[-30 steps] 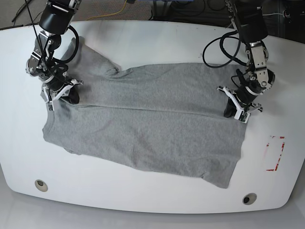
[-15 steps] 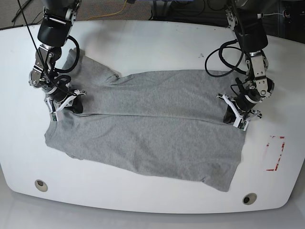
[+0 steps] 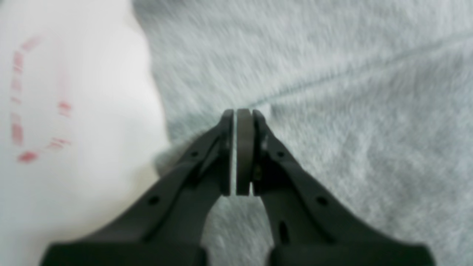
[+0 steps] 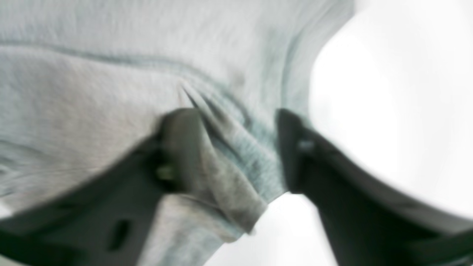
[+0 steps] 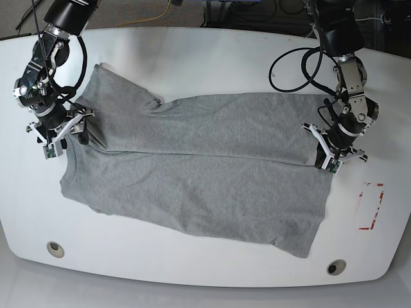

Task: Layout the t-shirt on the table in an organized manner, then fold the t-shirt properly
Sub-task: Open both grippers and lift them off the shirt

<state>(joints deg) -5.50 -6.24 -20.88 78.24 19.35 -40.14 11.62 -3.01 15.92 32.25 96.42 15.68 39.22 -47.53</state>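
the t-shirt (image 5: 192, 173) is lying half-folded lengthwise — cross folds remaining; left gripper (image 5: 329, 157), at three o'clock, is closed empty, right gripper (image 4: 229, 147) gaping above a bunched edge.

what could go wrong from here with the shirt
1. The right gripper has its jaws apart with a bunched fold of the t-shirt below them; a poor grasp could snag and drag that edge out of line.
2. The left gripper has its jaws shut at the opposite edge; if it pulls alone, the fold seam may skew.
3. The sleeve lies crumpled, so later folds may come out uneven.
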